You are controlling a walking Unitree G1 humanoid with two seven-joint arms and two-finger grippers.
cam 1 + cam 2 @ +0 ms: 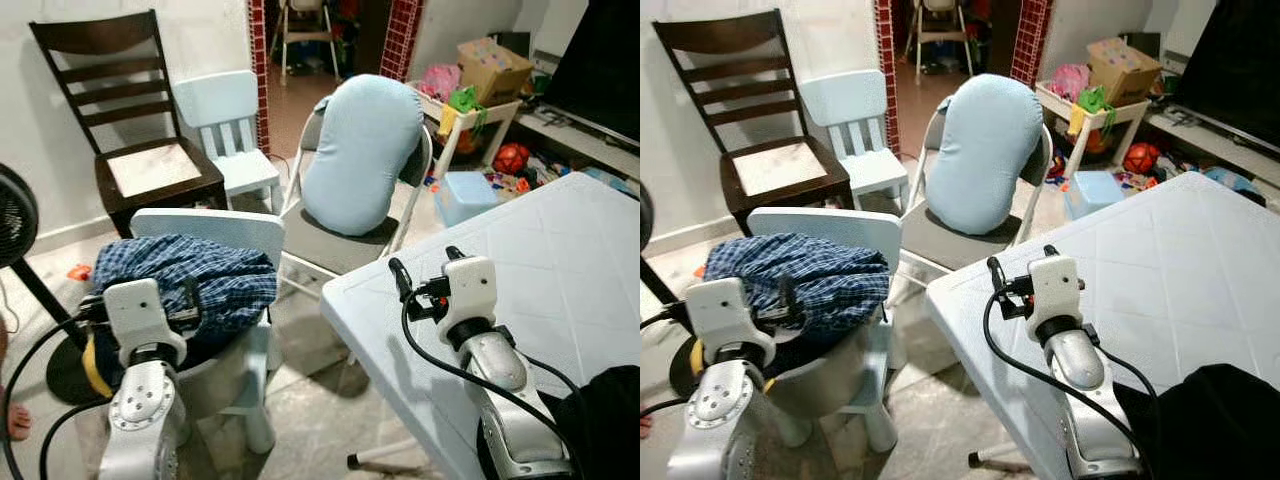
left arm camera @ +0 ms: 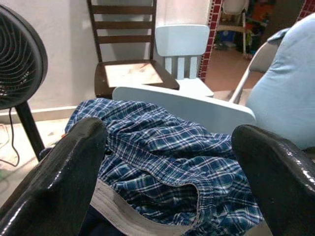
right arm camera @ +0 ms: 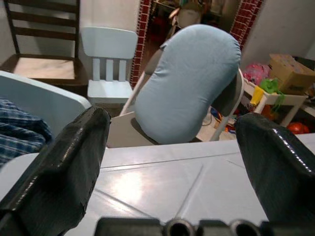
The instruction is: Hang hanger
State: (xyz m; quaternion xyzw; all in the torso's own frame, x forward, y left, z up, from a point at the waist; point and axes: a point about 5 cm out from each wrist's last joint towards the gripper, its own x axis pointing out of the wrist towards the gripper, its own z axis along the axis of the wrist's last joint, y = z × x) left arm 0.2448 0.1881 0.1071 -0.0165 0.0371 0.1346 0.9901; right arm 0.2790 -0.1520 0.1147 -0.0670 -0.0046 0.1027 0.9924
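A blue plaid garment [image 1: 195,280] lies heaped over a grey tub [image 1: 825,378] on the seat of a light blue child's chair [image 1: 215,225]. My left gripper [image 2: 167,132] is open just in front of the garment, with nothing between its fingers [image 2: 74,167]. My right gripper [image 1: 427,262] hovers open over the near corner of the white quilted table [image 1: 550,260], pointing toward a folding chair. It holds nothing.
The folding chair carries a pale blue cushion [image 1: 360,150]. Behind stand a dark wooden chair [image 1: 130,120] and a second small blue chair [image 1: 225,125]. A black fan [image 1: 12,215] is at the left, toys and a box [image 1: 490,65] at the back right, dark cloth [image 1: 610,420] on the table's near edge.
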